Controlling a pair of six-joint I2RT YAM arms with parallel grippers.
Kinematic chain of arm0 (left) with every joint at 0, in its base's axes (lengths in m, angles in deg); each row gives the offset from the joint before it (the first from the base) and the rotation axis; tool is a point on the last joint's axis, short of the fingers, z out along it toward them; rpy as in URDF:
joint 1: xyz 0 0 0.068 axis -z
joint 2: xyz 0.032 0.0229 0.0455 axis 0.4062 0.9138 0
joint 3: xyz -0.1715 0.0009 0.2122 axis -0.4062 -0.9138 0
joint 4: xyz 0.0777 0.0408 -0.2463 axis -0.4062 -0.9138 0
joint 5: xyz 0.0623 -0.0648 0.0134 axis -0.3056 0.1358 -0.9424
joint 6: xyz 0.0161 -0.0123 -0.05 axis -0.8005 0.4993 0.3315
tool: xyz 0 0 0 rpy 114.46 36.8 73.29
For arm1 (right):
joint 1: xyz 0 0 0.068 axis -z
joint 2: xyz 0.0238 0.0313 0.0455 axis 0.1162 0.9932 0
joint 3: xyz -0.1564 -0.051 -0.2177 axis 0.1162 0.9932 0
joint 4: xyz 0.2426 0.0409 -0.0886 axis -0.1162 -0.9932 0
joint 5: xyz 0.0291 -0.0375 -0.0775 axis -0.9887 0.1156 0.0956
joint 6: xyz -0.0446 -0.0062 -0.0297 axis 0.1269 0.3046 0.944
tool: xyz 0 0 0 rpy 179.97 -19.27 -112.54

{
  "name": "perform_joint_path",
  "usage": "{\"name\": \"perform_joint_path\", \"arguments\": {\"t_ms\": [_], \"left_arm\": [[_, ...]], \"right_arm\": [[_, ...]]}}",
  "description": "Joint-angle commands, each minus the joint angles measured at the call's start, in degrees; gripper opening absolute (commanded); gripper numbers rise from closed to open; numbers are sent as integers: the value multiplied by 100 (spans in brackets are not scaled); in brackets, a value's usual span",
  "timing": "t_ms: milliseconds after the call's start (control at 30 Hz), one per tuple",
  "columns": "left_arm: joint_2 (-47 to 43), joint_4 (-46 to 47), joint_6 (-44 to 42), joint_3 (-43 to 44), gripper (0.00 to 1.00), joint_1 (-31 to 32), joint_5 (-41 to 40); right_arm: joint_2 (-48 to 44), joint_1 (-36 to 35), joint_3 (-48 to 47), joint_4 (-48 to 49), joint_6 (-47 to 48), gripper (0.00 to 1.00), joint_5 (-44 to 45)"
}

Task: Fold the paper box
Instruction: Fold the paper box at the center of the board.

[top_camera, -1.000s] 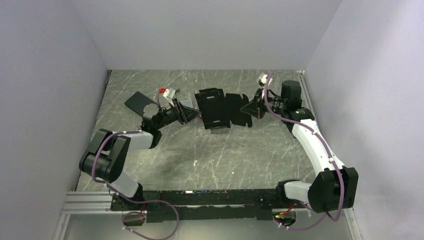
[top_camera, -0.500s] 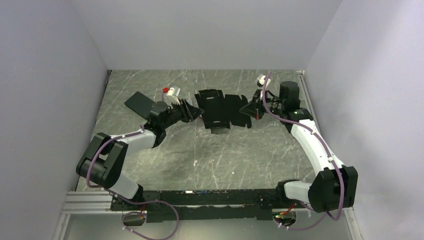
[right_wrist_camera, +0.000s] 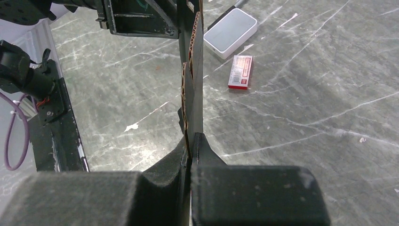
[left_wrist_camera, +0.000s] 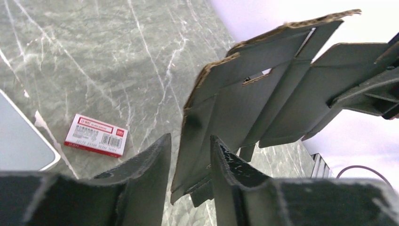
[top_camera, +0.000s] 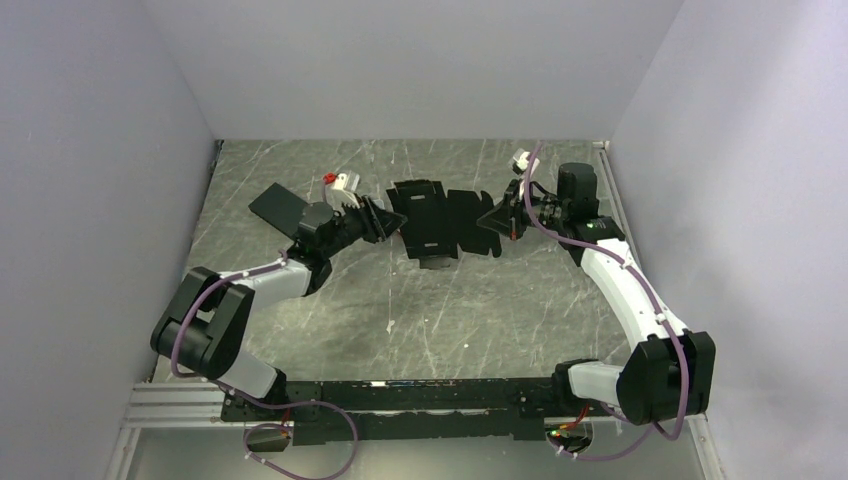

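Paper box (top_camera: 440,222) spanning the far middle between left gripper (top_camera: 392,222) and right gripper (top_camera: 493,220), black slab (top_camera: 278,207) far left, small packet (left_wrist_camera: 96,135) near grey case (left_wrist_camera: 19,141), bare table (top_camera: 450,320) in the near half, walls (top_camera: 400,60) on three sides.

paper box (top_camera: 440,222): matte black | table (top_camera: 450,310): grey marble, white veins | packet (left_wrist_camera: 96,135): red-white

A robotics lab cell, by the look. Plain pale walls (top_camera: 100,150) box in a grey marbled surface (top_camera: 450,310). The cabled left arm (top_camera: 215,320) and right arm (top_camera: 625,290) sit bolted to a black rail (top_camera: 420,400) at the bottom.
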Motion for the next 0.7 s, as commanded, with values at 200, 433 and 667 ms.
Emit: {"name": "perform_joint_path", "arguments": {"t_ms": [200, 433, 667], "left_arm": [[-43, 134, 93, 251, 4, 36, 120], [-361, -2440, -356, 1214, 0, 633, -1751], [-131, -3573, -166, 1875, 0, 1283, -2961]], "right_arm": [[45, -42, 80, 403, -129, 0, 74], [153, -369, 230, 697, -367, 0, -270], [285, -645, 524, 1316, -1041, 0, 393]]}}
